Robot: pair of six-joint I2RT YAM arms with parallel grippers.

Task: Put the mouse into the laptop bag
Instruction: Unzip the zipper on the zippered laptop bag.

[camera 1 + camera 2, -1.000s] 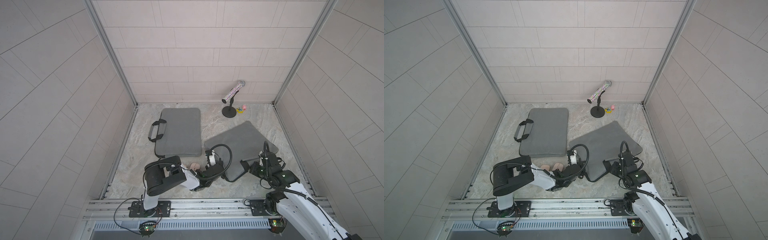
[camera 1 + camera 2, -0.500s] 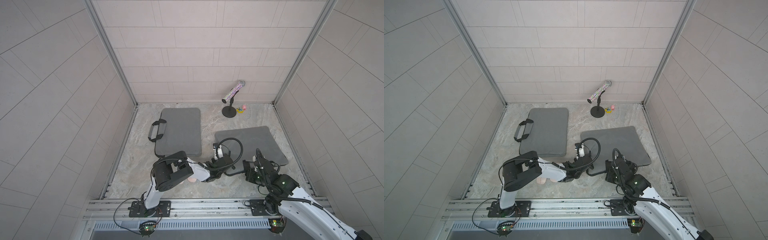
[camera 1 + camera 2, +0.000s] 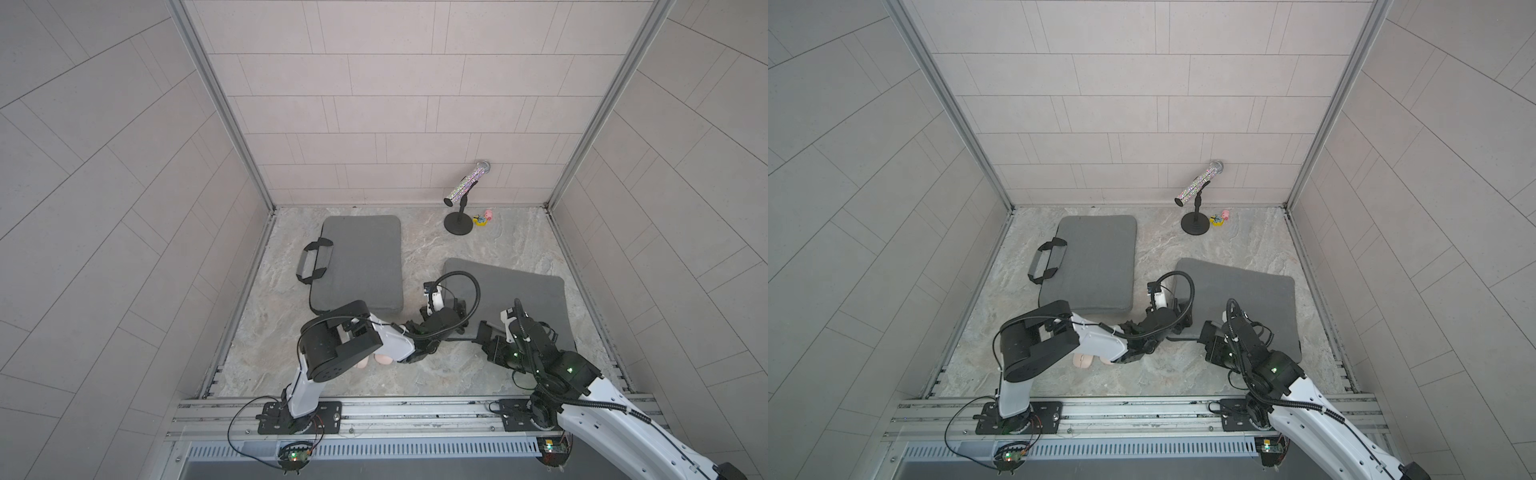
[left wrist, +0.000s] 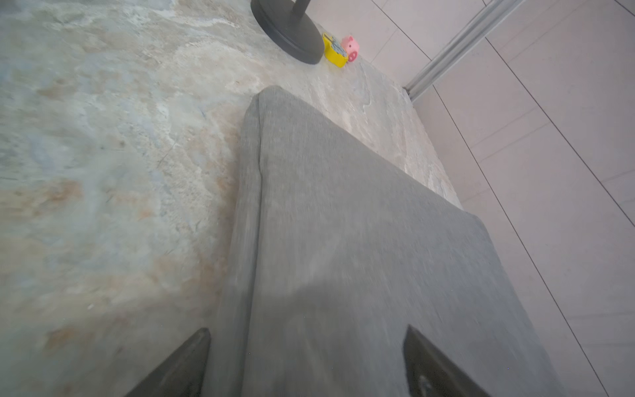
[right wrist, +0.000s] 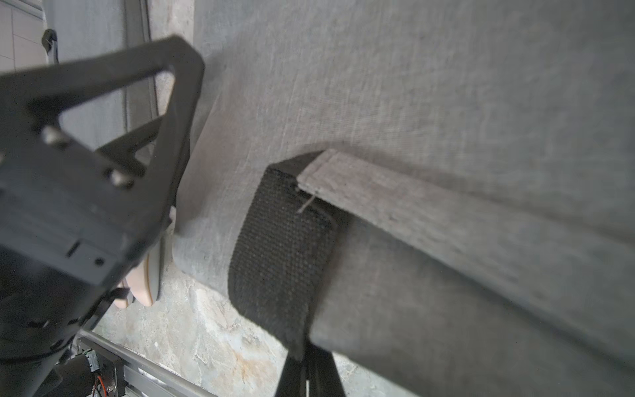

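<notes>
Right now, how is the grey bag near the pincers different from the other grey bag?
The near bag lies crosswise; the far bag points its long side at the back wall. The right pincer is shut on the near bag's handle and the open left pincer straddles its edge; no pincer touches the far bag, and the far bag's handle lies free. Both are grey, padded and lying on the table.

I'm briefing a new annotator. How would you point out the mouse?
Start at the front rail and find the left arm's white forearm. Peeking from under it on the marble floor is the mouse, pinkish-beige and rounded, unlike the flat grey bags.
</notes>
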